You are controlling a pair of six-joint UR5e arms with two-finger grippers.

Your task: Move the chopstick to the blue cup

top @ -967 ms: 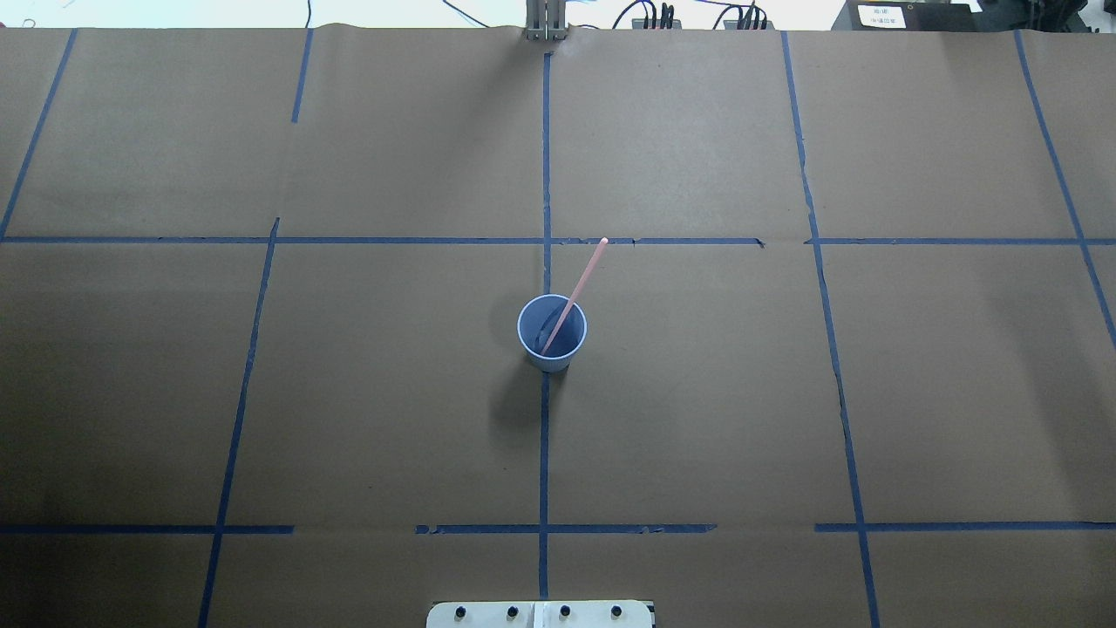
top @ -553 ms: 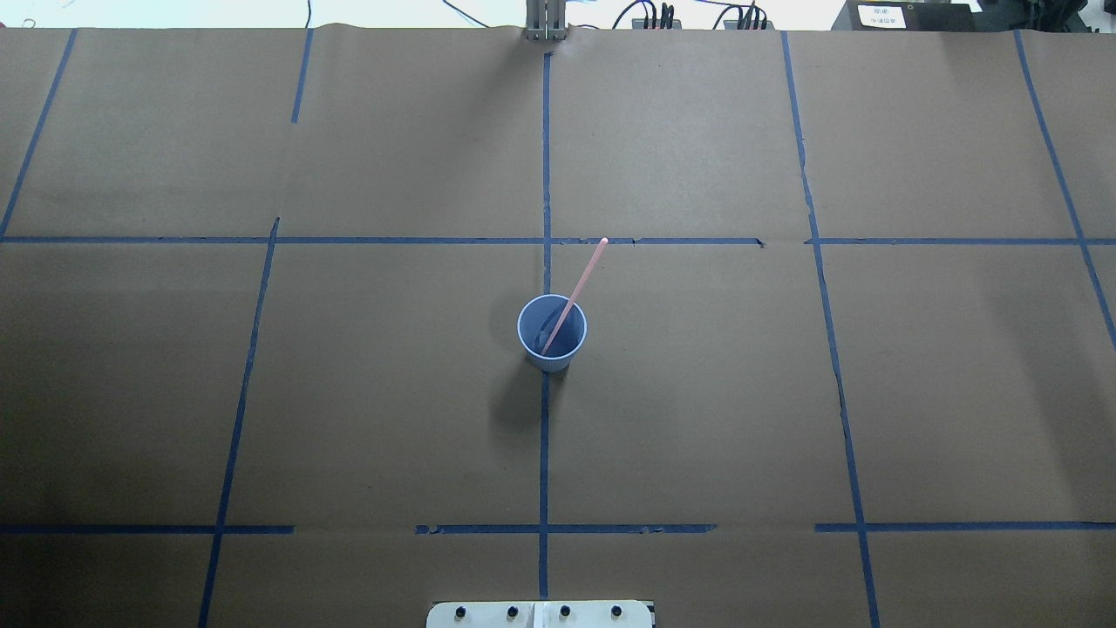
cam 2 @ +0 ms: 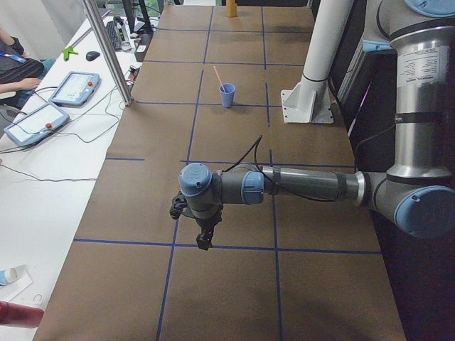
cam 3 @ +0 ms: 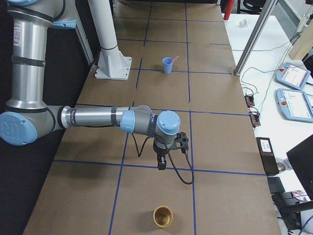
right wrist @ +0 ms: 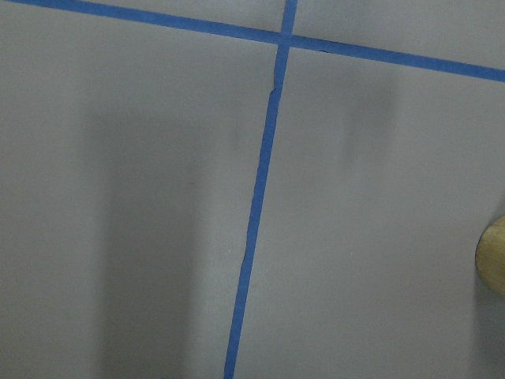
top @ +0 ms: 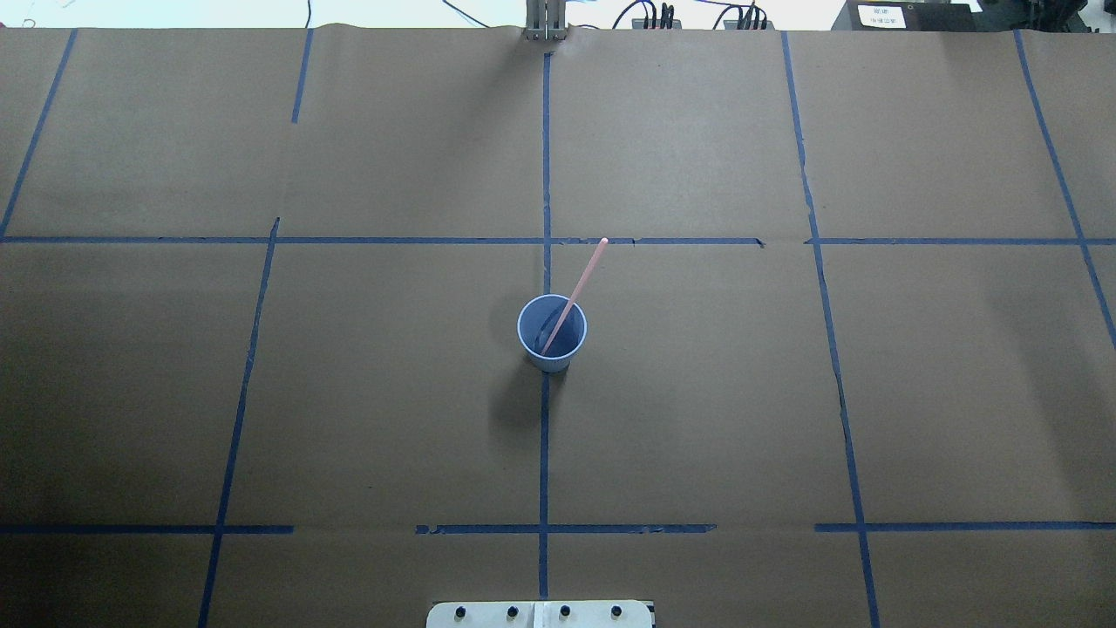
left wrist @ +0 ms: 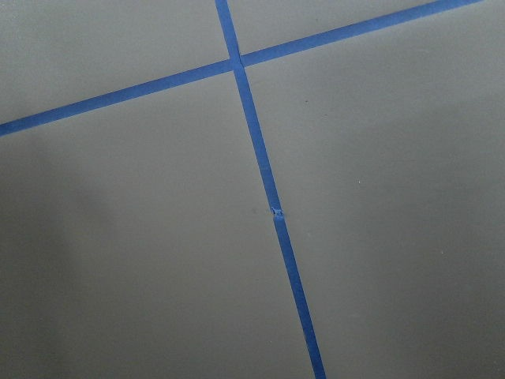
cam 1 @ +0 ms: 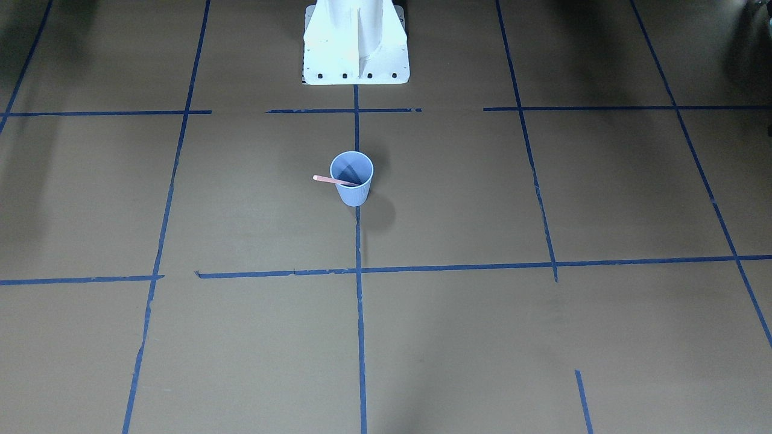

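The blue cup [top: 565, 342] stands upright at the middle of the table, on the centre tape line; it also shows in the front view [cam 1: 353, 191]. The pale pink chopstick [top: 582, 276] stands in the cup with its lower end inside, leaning over the rim, and nothing holds it [cam 1: 329, 179]. My left gripper [cam 2: 204, 241] hangs pointing down near the table's left end, far from the cup. My right gripper [cam 3: 161, 164] hangs pointing down near the right end, equally far. Both show only in the side views, so I cannot tell whether they are open or shut.
A small wooden cup [cam 3: 163, 216] stands near the table's right end, close to my right gripper; its edge shows in the right wrist view [right wrist: 493, 257]. The white robot base [cam 1: 356, 54] stands at the table's near side. Blue tape lines cross the brown paper.
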